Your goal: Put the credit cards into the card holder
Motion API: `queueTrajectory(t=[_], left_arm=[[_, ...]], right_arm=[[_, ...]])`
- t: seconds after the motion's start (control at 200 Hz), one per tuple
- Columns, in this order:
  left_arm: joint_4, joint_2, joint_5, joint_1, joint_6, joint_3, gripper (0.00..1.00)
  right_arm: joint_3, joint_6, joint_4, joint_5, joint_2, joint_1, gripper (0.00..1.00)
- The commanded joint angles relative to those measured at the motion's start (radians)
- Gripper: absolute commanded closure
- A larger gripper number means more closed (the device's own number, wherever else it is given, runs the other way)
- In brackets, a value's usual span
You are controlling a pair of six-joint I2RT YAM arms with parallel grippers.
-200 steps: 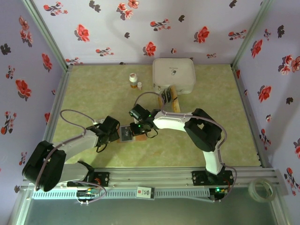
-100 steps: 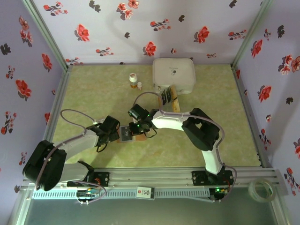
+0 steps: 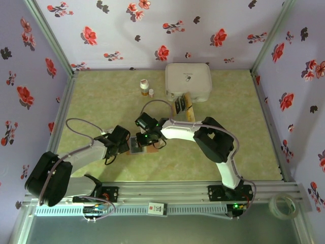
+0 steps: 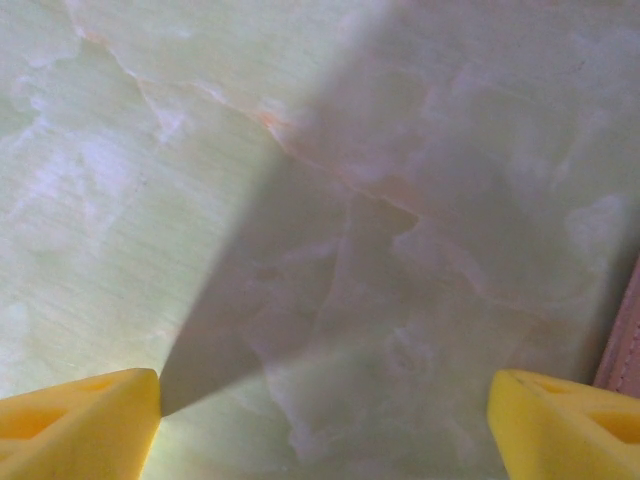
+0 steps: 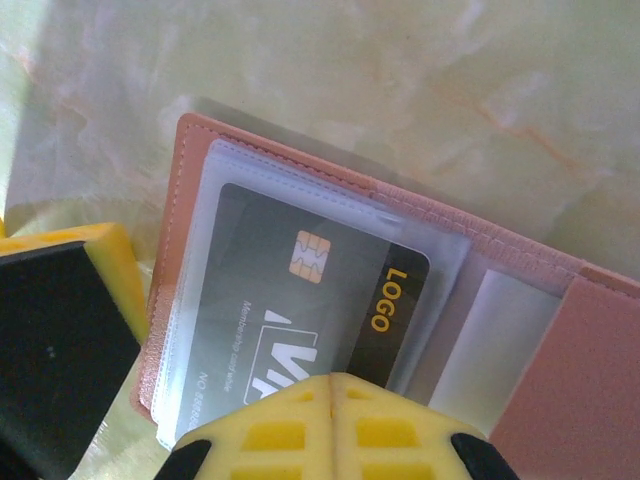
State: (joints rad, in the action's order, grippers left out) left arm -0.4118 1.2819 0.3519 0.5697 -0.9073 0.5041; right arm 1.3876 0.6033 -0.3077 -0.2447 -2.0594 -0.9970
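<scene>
The right arm [image 3: 183, 131] has swung left since a second ago. Its wrist now sits farther left over the green marbled surface [image 3: 101, 101], and its elbow has drawn in the same way. It covers more of the card holder [image 3: 136, 146] than it did. The left arm [image 3: 86, 152] has barely shifted, and the white box [image 3: 188, 81] at the back stays where it was.

The right jaws are pressed together. In the right wrist view their yellow fingertips [image 5: 280, 420] meet with no gap directly over the lower edge of a black credit card [image 5: 300, 290]. The card lies inside a clear plastic sleeve [image 5: 440, 255] of the open card holder [image 5: 570, 400]. Whether the tips pinch the card or only rest on it cannot be told.

The left jaws are spread wide, with one yellow fingertip [image 4: 80, 420] at each lower corner of the left wrist view and bare surface between them. They hold nothing. The holder's reddish-brown edge [image 4: 625, 340] shows just beside the right-hand tip.

From above, the holder lies open and flat on the surface near the front, between the two arms' ends. A tan object with several black panels stands just in front of the white box, well apart from the holder.
</scene>
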Motion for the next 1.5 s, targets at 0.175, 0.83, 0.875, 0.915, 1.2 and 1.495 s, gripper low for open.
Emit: queueTrajectory(t=[0.175, 0.83, 0.875, 0.915, 1.2, 1.495], left_arm=[[0.117, 0.071, -0.068, -0.003, 0.006, -0.046, 0.15], [0.117, 0.073, -0.069, -0.003, 0.008, -0.045, 0.15], [0.118, 0.073, -0.068, -0.003, 0.008, -0.045, 0.15], [0.117, 0.073, -0.069, -0.003, 0.008, -0.045, 0.15], [0.121, 0.074, -0.072, -0.002, 0.011, -0.045, 0.15], [0.124, 0.078, -0.073, -0.002, 0.013, -0.044, 0.15]], right_arm=[[0.026, -0.009, -0.037, 0.019, 0.026, -0.010, 1.00], [-0.075, 0.007, 0.005, 0.036, 0.051, 0.027, 1.00], [-0.072, 0.008, 0.008, 0.029, 0.046, 0.027, 1.00], [-0.069, 0.010, 0.011, 0.025, 0.041, 0.025, 1.00], [-0.023, 0.010, 0.003, 0.004, -0.001, 0.006, 1.00], [0.016, 0.009, -0.015, -0.003, -0.025, -0.009, 1.00]])
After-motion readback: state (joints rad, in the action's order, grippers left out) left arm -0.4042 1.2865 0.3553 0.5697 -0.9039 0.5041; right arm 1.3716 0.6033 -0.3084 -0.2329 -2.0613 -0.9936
